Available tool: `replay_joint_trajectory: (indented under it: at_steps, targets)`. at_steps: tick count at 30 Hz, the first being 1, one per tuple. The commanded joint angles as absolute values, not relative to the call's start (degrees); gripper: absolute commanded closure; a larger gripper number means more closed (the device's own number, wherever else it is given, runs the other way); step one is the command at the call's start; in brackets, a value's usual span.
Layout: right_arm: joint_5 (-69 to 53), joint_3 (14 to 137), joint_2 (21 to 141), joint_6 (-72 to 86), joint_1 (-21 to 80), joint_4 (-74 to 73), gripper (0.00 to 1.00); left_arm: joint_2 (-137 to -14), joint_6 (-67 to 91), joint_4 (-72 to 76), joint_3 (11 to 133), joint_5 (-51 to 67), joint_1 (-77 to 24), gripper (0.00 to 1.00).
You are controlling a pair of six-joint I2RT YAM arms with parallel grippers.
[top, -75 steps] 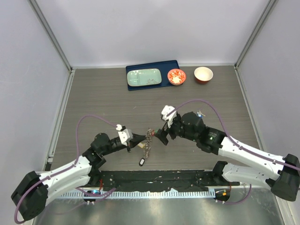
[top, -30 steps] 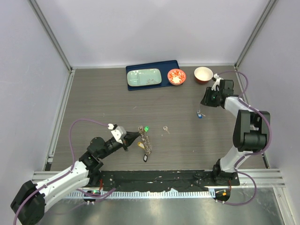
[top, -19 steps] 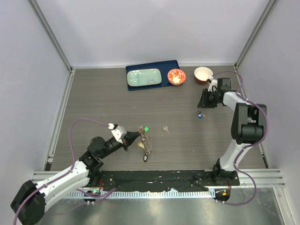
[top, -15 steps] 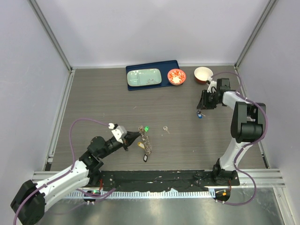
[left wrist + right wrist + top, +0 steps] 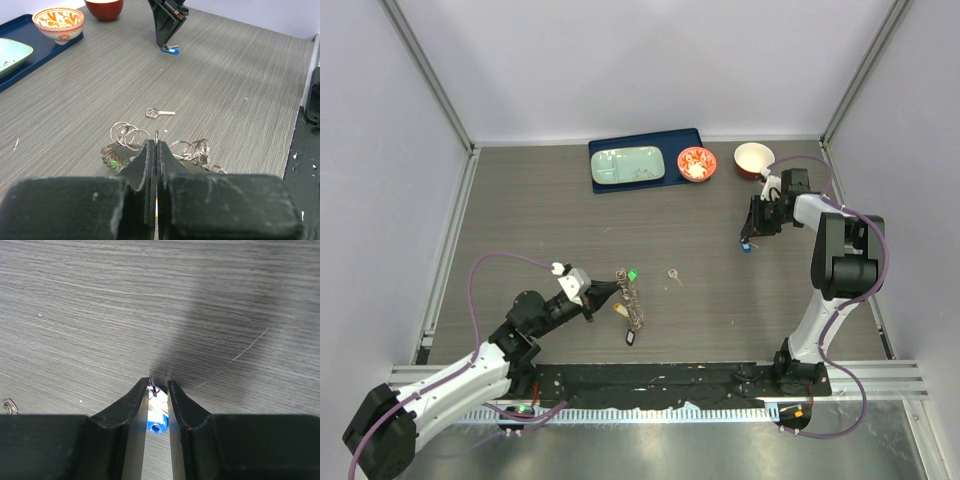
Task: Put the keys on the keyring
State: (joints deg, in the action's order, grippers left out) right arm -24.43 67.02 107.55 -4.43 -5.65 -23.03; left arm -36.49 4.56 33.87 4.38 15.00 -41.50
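Observation:
My left gripper (image 5: 610, 292) (image 5: 156, 145) is shut on the thin edge of the keyring (image 5: 633, 303) (image 5: 157, 135), which stands upright off the table. Small split rings (image 5: 127, 134) and keys hang from it, one with a green head (image 5: 633, 274). A blue-headed key (image 5: 747, 244) (image 5: 156, 420) lies on the table at the far right. My right gripper (image 5: 750, 238) (image 5: 159, 385) points down over it, its narrowly open fingers on either side of the key. A plain silver key (image 5: 673, 274) (image 5: 160, 113) lies loose in the middle.
A blue tray (image 5: 680, 135) at the back holds a pale green plate (image 5: 628, 165). A red-and-white bowl (image 5: 697, 164) and a second bowl (image 5: 754, 159) stand beside it. A black mat (image 5: 650, 385) runs along the near edge.
The right arm swung from the keyring to the far right, then settled over the blue key as its jaws narrowed. The left arm drew back slightly and has since held still.

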Motion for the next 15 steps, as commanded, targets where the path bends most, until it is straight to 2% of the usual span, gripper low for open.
replay_joint_trajectory:
  at_steps: [1,9,15]
  targets:
    - [-25.6,69.3,108.3,-5.9,-5.9,-23.7,0.73,-36.8,4.9,35.3,6.8,15.8,-41.3,1.00]
    - [-27.1,69.3,108.8,-6.5,-5.8,-23.5,0.73,-37.1,4.8,35.2,6.9,15.9,-41.3,1.00]
    - [-27.2,69.2,107.6,-6.9,-5.8,-23.4,0.90,-37.2,4.8,35.2,6.9,16.3,-41.3,1.00]
